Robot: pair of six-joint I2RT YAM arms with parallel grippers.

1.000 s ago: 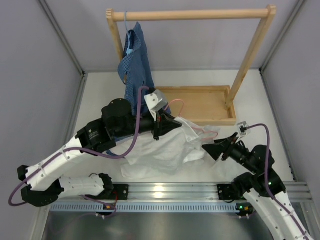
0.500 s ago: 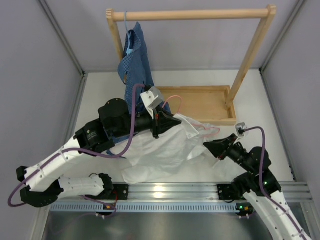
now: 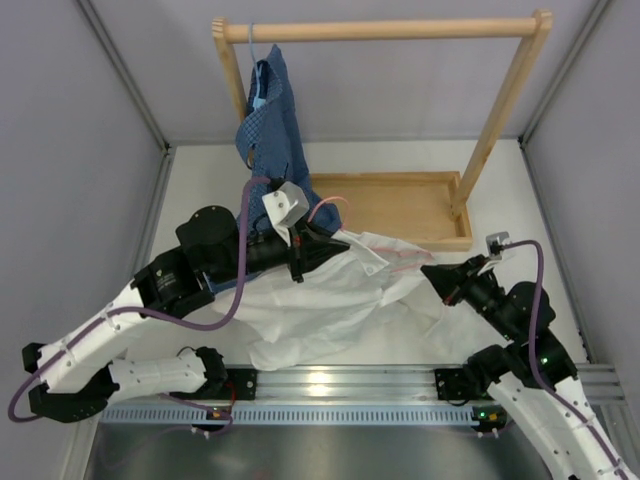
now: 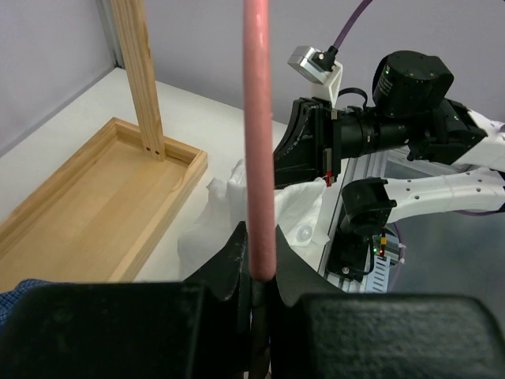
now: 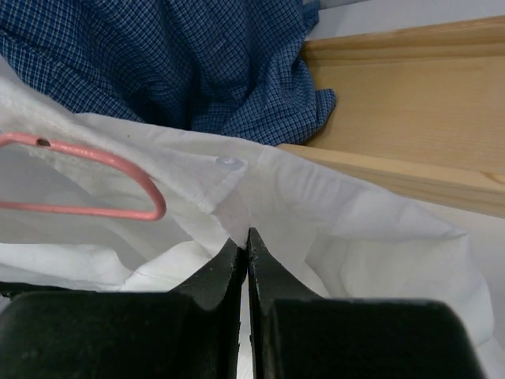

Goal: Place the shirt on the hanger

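Observation:
The white shirt [image 3: 320, 300] hangs crumpled over the table between the two arms. My left gripper [image 3: 340, 242] hovers over its upper edge, shut on the pink hanger [image 4: 259, 142], whose wire rises straight up between the fingers [image 4: 229, 260] in the left wrist view. Part of the hanger [image 5: 79, 210] lies inside the white cloth; its hook [image 3: 326, 203] sticks out toward the tray. My right gripper [image 3: 432, 273] is at the shirt's right edge. Its jaws are shut on a fold of the shirt [image 5: 260, 197] near a button, seen at the right gripper [image 5: 247, 237] tips.
A blue checked shirt [image 3: 270, 130] hangs from a wooden rack [image 3: 390, 28] at the back, its hem reaching down behind my left gripper. A wooden tray [image 3: 400, 205] sits at the rack's foot, just beyond the white shirt. Grey walls close both sides.
The right gripper went from open to shut on the shirt's right edge and moved slightly up and toward the rack. The left arm shifted left with the hanger, dragging cloth along.

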